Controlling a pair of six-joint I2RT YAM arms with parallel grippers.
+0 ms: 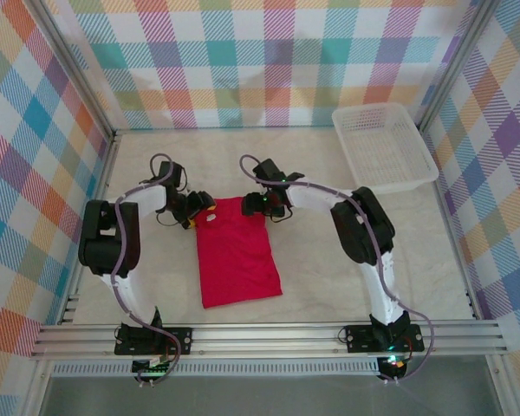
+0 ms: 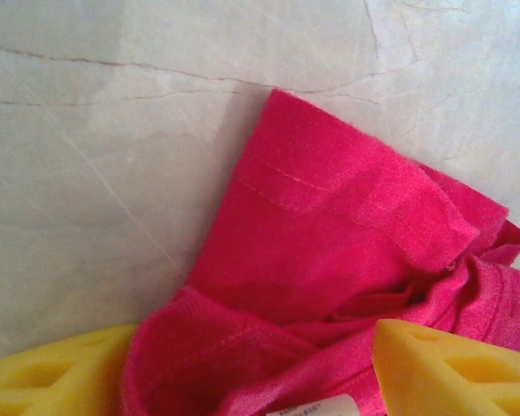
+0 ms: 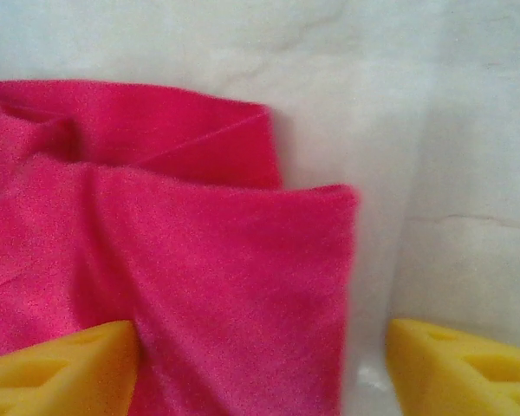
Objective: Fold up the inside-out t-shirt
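Right now I see the red t-shirt (image 1: pixel 236 253) lying flat on the table (image 1: pixel 347 277), between my two arms. It looks like a tall, neat shape, and its far edge is up by both hands. My left gripper (image 1: pixel 201 208) sits at the far left corner of the shirt. Its yellow fingers (image 2: pixel 61 373) are spread wide. Bunched red cloth lies between them, but they are not squeezing it. A small white label (image 2: pixel 312 407) peeks out right by that hand. My right gripper (image 1: pixel 260 204) sits at the far right corner. Its fingers are spread wide too. One is over the cloth and the other is over the bare table, with the shirt's edge between them. It holds nothing. A white basket (image 1: pixel 345 149) stands in the far right corner, well apart from the shirt.
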